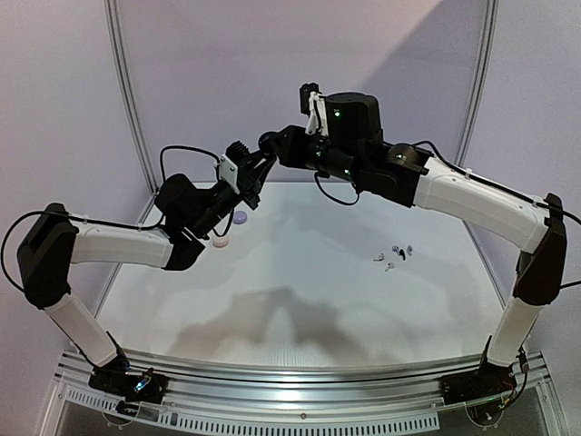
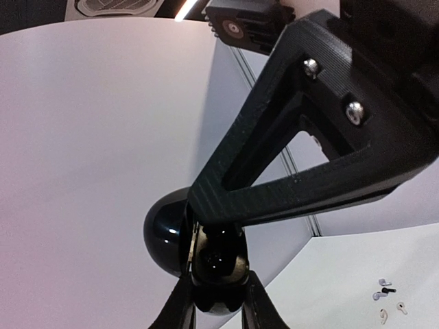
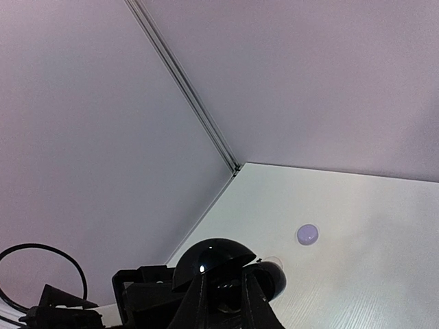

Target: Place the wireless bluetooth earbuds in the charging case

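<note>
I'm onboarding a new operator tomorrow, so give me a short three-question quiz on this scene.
1. True or false: the earbuds lie loose on the table.
2. The black case is: A) flat on the table, B) held up open in the air, C) shut beside the earbuds.
3. How many round cases rest on the table near the left arm?
Key: 1 true; 2 B; 3 two, a lavender case and a white case.

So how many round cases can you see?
3. A black case is held up in the air between the left gripper and right gripper. A lavender case lies on the table's far left, a white case just nearer. More might be hidden.
</note>
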Robot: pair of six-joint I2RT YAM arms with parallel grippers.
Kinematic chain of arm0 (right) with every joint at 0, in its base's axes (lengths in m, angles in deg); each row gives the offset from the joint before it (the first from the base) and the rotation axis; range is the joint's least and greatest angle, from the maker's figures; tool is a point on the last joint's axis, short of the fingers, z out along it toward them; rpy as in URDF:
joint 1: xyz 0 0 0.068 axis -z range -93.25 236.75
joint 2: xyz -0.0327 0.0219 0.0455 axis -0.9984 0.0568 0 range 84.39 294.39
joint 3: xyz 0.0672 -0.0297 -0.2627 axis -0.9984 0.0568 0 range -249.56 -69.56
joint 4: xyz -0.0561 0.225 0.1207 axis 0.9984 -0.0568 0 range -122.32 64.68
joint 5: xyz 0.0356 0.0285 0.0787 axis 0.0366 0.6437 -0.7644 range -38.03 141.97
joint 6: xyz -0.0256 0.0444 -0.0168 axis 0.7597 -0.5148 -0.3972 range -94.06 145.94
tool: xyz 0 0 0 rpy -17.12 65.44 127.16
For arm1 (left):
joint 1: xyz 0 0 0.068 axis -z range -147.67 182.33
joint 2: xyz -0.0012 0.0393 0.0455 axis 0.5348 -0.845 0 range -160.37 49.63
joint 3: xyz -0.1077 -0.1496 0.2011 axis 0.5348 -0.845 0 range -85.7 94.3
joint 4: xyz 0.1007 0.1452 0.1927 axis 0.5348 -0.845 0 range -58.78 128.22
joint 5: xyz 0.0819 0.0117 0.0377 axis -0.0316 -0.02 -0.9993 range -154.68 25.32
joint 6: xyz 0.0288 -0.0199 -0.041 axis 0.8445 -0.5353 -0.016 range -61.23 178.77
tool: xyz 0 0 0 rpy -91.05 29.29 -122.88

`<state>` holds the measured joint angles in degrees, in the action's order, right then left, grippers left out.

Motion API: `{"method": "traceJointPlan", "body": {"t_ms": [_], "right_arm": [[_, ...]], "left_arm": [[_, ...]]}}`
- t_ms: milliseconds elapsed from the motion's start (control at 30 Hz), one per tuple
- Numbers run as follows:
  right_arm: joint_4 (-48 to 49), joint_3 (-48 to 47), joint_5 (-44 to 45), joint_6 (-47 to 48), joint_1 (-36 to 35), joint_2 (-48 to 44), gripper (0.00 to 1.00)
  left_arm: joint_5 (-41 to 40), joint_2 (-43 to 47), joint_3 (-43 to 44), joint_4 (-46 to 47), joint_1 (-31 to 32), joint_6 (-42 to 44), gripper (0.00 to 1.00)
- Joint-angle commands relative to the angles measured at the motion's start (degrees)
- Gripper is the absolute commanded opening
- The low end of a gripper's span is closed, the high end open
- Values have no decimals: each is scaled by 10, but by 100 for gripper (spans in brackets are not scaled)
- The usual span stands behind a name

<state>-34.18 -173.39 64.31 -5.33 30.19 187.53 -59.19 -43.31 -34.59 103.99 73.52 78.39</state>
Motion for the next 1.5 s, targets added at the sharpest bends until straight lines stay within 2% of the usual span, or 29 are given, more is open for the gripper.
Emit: {"method": "traceJointPlan", "body": {"t_ms": [0, 300, 533, 800, 933, 1133, 1467], "right_arm": [[-56, -10, 11, -2, -2, 11, 0], [-63, -18, 58, 19, -2, -3, 0], [-40, -15, 50, 11, 2, -5, 0], [-57, -16, 57, 13, 3, 5, 0], [-56, -17, 59, 2, 3, 21, 6], [-53, -18, 77, -1, 3, 24, 21], [-54, -33, 85, 20, 3, 29, 20]], "left_arm": [[2, 9, -8, 35, -4, 24, 0], [19, 14, -19, 46, -4, 34, 0], [22, 17, -23, 47, -4, 28, 0], [23, 18, -22, 51, -4, 23, 0], [21, 18, -21, 51, -4, 19, 0], [23, 17, -20, 50, -5, 15, 0], [34, 19, -19, 43, -7, -23, 0]]}}
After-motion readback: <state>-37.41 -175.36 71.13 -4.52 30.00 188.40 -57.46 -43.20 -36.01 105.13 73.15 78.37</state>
